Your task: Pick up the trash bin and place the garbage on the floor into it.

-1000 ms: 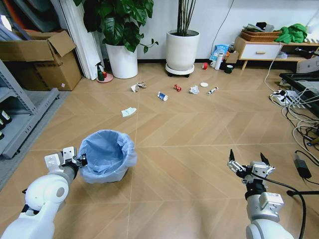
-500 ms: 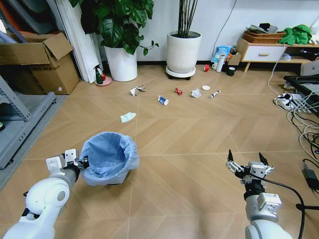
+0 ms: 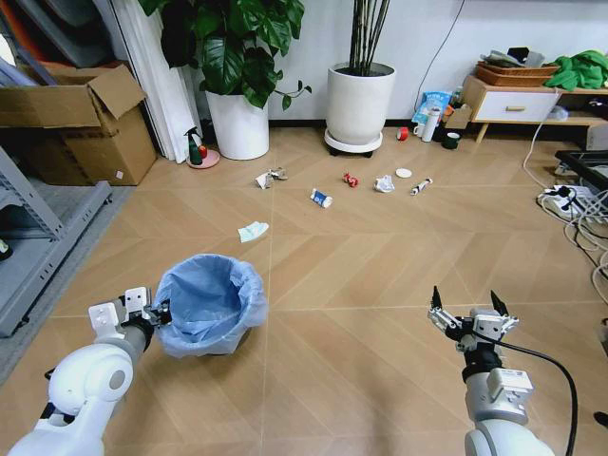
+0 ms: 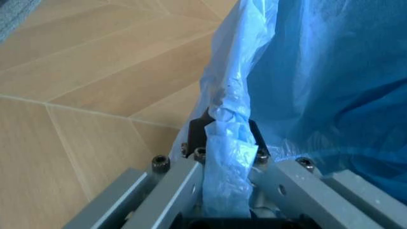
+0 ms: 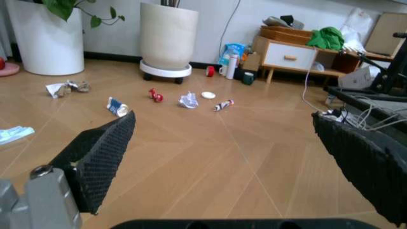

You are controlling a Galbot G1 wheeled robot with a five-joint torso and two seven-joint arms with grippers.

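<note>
The trash bin (image 3: 209, 304), small and round with a crinkly light blue bag, is at the lower left of the head view. My left gripper (image 3: 152, 313) is shut on its near rim; the left wrist view shows the fingers (image 4: 194, 160) clamped over the bag's folded edge (image 4: 226, 143). My right gripper (image 3: 465, 318) hangs open at the lower right, holding nothing. The garbage lies ahead on the floor: a pale blue-green wad (image 3: 253, 231), a crumpled wad (image 3: 270, 177), a blue-white carton (image 3: 321, 198), a red wrapper (image 3: 351, 180), a white wad (image 3: 384, 183), a disc (image 3: 404, 173) and a tube (image 3: 420, 186).
Two large white plant pots (image 3: 237, 123) (image 3: 359, 100) stand by the far wall. A cardboard box (image 3: 76, 119) and a grey rack (image 3: 33, 237) line the left side. Cables and a power strip (image 3: 570, 204) lie at the right, below a low cabinet (image 3: 518, 100).
The whole head view has shifted, so the camera has moved; the litter now sits slightly lower and further right. The left gripper still holds the bin and the right stays open.
</note>
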